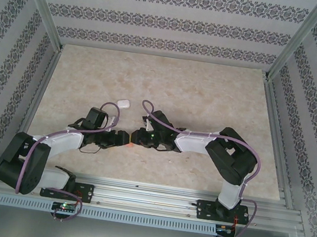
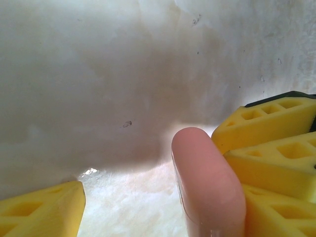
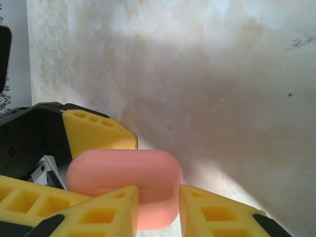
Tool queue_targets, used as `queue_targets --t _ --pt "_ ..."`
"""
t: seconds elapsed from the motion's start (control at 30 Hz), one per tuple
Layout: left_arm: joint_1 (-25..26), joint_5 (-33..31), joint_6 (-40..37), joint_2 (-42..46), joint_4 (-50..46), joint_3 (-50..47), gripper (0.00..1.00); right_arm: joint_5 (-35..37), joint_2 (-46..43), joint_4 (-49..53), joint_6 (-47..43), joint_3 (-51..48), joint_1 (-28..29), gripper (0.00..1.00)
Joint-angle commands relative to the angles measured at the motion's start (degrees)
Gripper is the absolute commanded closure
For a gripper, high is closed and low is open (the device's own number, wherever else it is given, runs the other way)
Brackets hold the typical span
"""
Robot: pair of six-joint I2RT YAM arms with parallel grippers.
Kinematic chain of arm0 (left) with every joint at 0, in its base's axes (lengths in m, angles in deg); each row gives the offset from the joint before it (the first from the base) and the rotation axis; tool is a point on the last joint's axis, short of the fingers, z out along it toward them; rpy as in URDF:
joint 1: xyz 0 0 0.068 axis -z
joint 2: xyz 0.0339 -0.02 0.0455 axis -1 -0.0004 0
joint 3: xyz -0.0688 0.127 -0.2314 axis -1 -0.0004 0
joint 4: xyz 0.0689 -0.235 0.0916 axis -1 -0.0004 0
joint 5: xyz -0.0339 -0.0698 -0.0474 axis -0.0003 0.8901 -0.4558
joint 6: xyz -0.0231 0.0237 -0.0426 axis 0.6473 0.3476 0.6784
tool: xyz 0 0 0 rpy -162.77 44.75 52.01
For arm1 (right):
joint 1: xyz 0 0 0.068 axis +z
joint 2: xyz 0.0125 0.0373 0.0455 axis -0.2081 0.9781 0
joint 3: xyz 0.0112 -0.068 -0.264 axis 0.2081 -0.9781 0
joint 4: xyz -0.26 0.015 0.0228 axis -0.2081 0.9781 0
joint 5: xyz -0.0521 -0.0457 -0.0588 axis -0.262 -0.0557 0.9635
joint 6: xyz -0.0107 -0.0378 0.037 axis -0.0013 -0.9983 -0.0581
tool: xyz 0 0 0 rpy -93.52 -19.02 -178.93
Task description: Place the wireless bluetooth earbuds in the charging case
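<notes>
A salmon-pink charging case (image 3: 123, 170) stands at the table's middle, where both grippers meet (image 1: 131, 144). My right gripper (image 3: 158, 188) has its jaws nearly together on the case's right end. One fingertip (image 3: 129, 195) lies over the lid seam and the other touches the case's edge. In the left wrist view the case (image 2: 207, 182) is edge-on beside the right-hand finger. My left gripper (image 2: 153, 197) is open, with bare table between its left finger (image 2: 44, 207) and the case. The earbuds are out of view.
A white pebble-like case (image 1: 123, 103) lies closed on the beige table (image 1: 210, 90), just behind the left wrist. Patterned walls and metal rails (image 1: 153, 196) enclose the table. In the right wrist view a yellow finger (image 3: 98, 131) of the left gripper sits behind the pink case.
</notes>
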Motion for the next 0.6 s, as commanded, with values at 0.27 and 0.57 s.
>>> queue_targets --t 0.27,0.57 --pt "1.11 6.73 2.70 -0.54 12.56 -2.76 0.21 -1.14 2.94 -3.08 2.21 -1.88 0.87 0.74" --pt "0.30 8.74 6.39 -1.15 19.55 -5.03 0.22 -1.68 2.18 -8.43 6.55 -6.62 -0.69 0.74"
